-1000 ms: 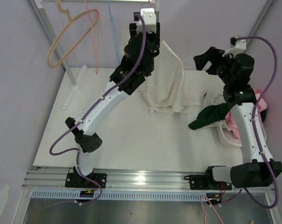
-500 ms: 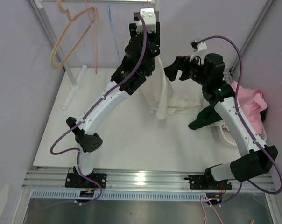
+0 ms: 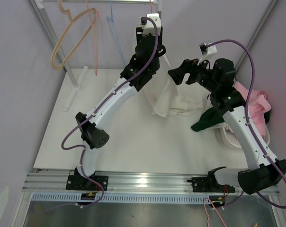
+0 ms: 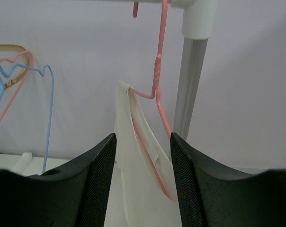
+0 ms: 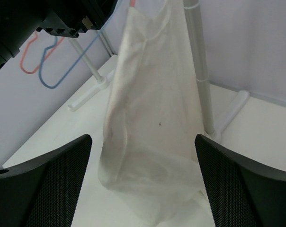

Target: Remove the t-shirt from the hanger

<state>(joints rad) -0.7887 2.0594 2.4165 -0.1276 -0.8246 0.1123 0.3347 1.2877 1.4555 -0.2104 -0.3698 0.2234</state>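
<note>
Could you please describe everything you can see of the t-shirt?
The t-shirt is cream, thin-looking fabric, creased, with a small dark speck. It hangs from a pink wire hanger, its top draped over the wire, and its lower end lies bunched on the white table. The left pincer and right pincer frame it, open, without visibly touching.

- Hangers hung up: four. One tan hanger (image 3: 51, 59), one blue hanger (image 4: 48, 118), two pink hangers (image 4: 157, 71).
- White t-shirt (image 5: 152, 118): one.
- Robot arms (image 3: 114, 97): two.
- Basket (image 3: 227, 138): one.

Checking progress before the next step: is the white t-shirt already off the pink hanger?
No, the white t-shirt hangs draped on the pink hanger.
</note>
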